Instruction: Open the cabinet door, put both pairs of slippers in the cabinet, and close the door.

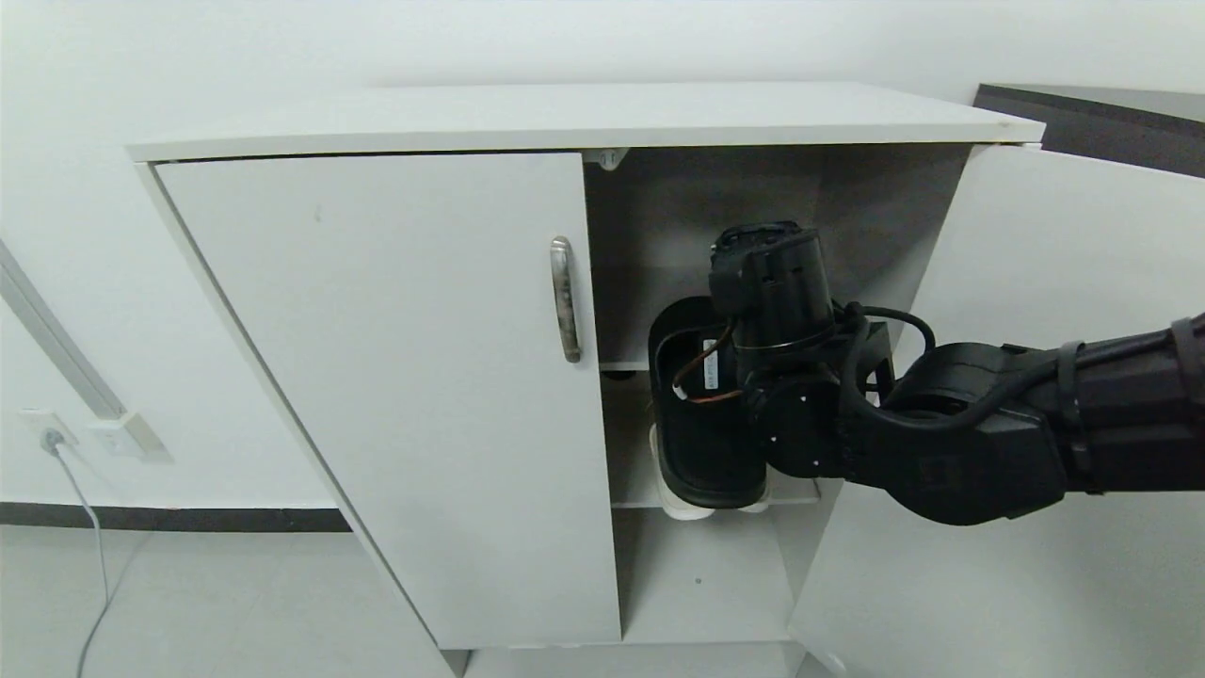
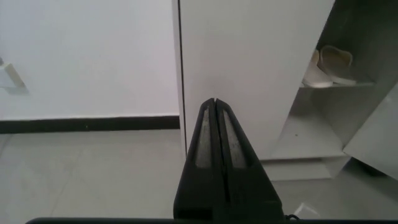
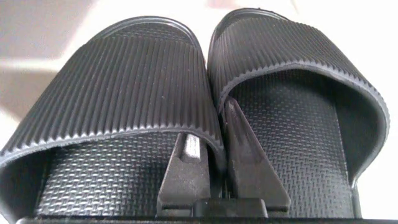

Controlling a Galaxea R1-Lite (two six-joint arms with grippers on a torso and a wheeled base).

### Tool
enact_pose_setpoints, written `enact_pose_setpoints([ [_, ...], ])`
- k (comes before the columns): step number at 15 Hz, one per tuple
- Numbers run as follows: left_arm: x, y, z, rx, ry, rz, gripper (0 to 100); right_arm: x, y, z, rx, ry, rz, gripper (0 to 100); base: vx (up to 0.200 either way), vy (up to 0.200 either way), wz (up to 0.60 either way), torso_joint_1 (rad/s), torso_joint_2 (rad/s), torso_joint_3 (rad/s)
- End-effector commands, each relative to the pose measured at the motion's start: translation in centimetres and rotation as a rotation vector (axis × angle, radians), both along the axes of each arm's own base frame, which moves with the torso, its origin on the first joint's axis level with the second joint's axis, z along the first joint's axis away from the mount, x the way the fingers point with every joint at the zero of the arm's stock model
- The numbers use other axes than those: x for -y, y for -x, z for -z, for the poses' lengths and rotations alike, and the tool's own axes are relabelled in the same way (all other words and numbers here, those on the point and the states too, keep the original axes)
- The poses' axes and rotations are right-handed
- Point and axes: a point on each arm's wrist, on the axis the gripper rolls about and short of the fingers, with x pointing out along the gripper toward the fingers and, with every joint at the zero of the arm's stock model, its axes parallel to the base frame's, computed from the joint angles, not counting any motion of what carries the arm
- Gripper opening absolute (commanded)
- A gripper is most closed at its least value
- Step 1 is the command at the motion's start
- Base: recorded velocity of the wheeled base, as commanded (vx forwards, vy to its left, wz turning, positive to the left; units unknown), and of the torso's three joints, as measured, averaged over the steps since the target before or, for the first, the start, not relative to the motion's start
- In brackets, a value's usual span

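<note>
- Right wrist view: the right gripper [image 3: 210, 127] is pinching the touching strap edges of the black slippers [image 3: 124, 93].
- The pair is hanging in front of the open cabinet [image 1: 565, 113], higher than the white slippers [image 1: 682, 508] on the shelf [image 1: 795, 492].
- The left gripper [image 2: 214, 107] is resting clenched on nothing.
- Risk: such a narrow pinch may be letting one slipper slide free, or the pair could land on the white slippers and tip off.
- A small label [image 1: 708, 377] is proving too small to read.

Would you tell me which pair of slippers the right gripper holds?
The black pair, pinched at their adjoining straps; the white pair lies on the cabinet shelf.
</note>
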Motion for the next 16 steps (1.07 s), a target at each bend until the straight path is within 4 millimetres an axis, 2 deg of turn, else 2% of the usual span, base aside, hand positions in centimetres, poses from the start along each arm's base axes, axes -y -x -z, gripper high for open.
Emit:
enact_pose_setpoints([
  [1,0.0,0.0,0.0,0.000,0.001,-0.001,0,0.0,0.0,-0.1,0.002,-0.003,-0.003,0,0.200,0.000,0.00,-0.002,0.00,0.007],
  [5,0.0,0.0,0.0,0.000,0.002,-0.003,0,-0.1,-0.5,-0.3,-0.009,-0.014,-0.072,0,0.000,0.000,0.00,0.000,0.00,0.000],
  [10,0.0,0.0,0.0,0.000,0.004,-0.004,0,0.7,-5.1,0.0,0.013,-0.029,0.004,0,0.000,0.000,0.00,0.000,0.00,0.000],
  [16,0.0,0.0,0.0,0.000,0.004,-0.004,0,0.3,-7.3,-0.2,0.038,-0.007,0.014,0,0.000,0.000,0.00,0.000,0.00,0.000],
])
